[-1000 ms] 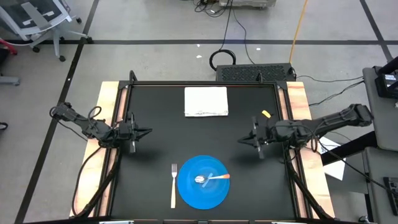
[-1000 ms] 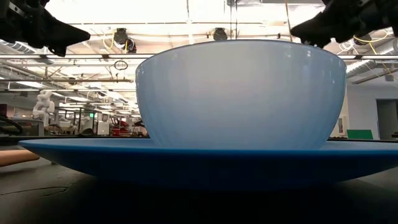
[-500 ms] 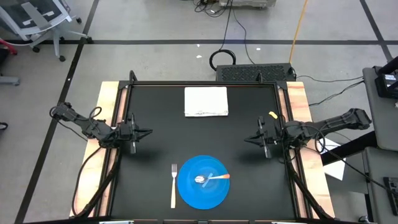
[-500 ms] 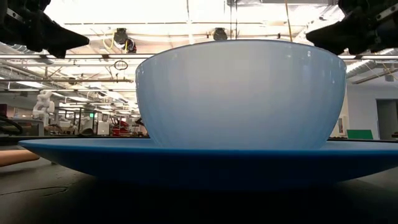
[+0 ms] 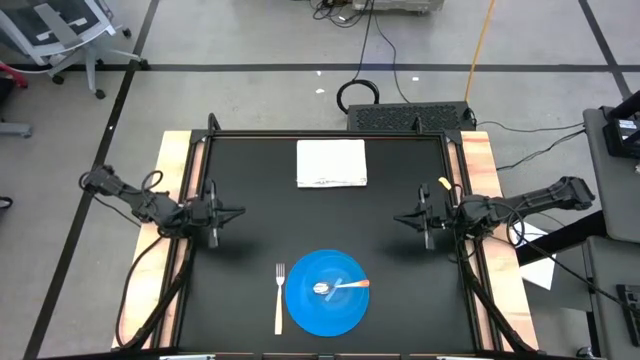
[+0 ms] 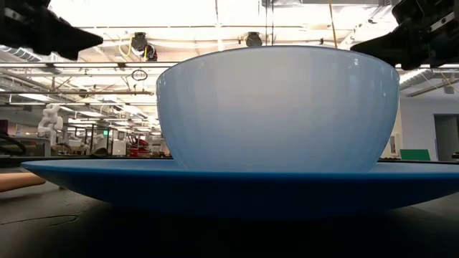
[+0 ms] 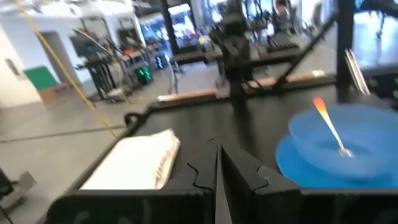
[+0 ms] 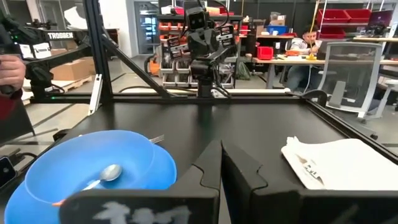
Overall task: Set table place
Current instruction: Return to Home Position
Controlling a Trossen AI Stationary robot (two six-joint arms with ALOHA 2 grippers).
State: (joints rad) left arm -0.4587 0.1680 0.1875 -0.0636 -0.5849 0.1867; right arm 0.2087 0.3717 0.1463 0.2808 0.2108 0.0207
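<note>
The blue plate [image 5: 325, 293] lies on the black table [image 5: 300, 225] near its front edge. The translucent blue bowl [image 6: 278, 107] stands on the plate. The orange-handled spoon [image 5: 342, 286] lies in the bowl, its handle on the rim. The pale-handled fork [image 5: 279, 296] lies on the table left of the plate. My left gripper [image 5: 238, 212] hovers shut at the table's left side; my right gripper [image 5: 398, 219] hovers shut at the right side. Both are empty.
A folded white cloth [image 5: 332, 163] lies at the table's far middle. A small yellow piece [image 5: 441, 183] sits by the right wooden strip. People sit at desks in the room behind, seen in the right wrist view [image 8: 305, 43].
My right gripper has drawn back toward the table's right edge, staying shut and empty. The plate, bowl, spoon and fork have stayed where they were.
</note>
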